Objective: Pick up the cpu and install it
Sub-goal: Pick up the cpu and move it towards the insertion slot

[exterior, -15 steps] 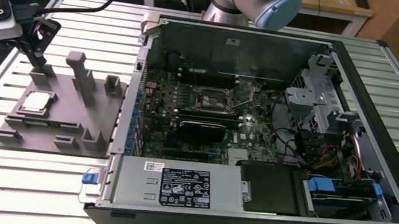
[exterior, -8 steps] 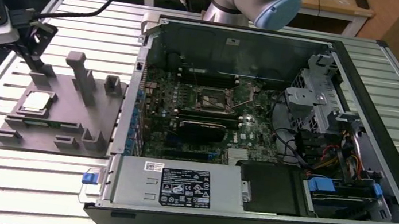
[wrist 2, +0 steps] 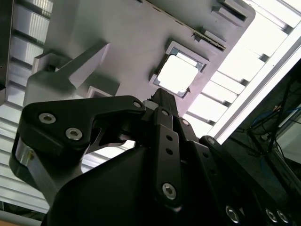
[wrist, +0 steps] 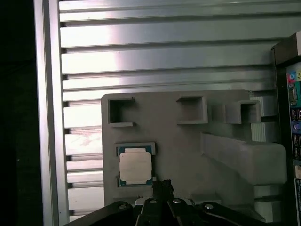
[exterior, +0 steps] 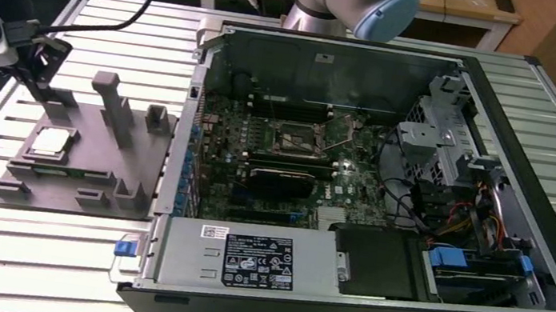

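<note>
One cpu (wrist: 135, 165), flat in its pocket on one gray holder (wrist: 178, 155), on the slatted surface (exterior: 111, 29) at the exterior view's left of one open computer case (exterior: 536, 158) with one socket (exterior: 300, 136). One end effector (wrist: 162, 186), tips drawn together and empty, hangs above the holder near the cpu. Risk, as a judgement: closed tips could strike the lid or pocket rim, and an off-centre grip may tilt the chip.

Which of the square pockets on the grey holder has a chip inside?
The pocket holding the cpu, the one nearest the gripper; the other pockets are empty.
</note>
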Robot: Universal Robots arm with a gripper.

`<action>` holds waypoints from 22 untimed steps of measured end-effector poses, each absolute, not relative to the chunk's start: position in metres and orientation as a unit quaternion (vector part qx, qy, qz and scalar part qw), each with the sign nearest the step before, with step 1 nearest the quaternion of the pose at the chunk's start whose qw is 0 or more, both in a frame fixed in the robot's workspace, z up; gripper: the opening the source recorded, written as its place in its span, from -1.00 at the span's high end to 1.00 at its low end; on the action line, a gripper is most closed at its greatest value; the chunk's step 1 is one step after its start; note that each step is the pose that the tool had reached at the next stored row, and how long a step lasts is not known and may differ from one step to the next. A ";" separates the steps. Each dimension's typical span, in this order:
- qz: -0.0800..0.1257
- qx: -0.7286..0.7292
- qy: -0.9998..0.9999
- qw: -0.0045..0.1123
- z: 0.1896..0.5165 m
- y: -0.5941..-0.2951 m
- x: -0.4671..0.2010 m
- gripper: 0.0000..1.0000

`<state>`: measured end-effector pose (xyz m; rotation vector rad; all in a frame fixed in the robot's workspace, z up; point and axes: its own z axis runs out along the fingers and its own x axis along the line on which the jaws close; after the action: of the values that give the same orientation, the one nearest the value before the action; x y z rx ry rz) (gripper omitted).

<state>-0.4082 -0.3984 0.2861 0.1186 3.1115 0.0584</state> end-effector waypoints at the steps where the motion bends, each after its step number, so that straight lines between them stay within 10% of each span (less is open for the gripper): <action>1: 0.019 0.038 0.999 0.014 0.285 -0.398 -0.409 0.79; 22: 0.019 0.038 0.999 0.014 0.254 -0.404 -0.416 0.79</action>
<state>-0.4164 -0.4045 0.2540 0.1184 3.1116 0.0585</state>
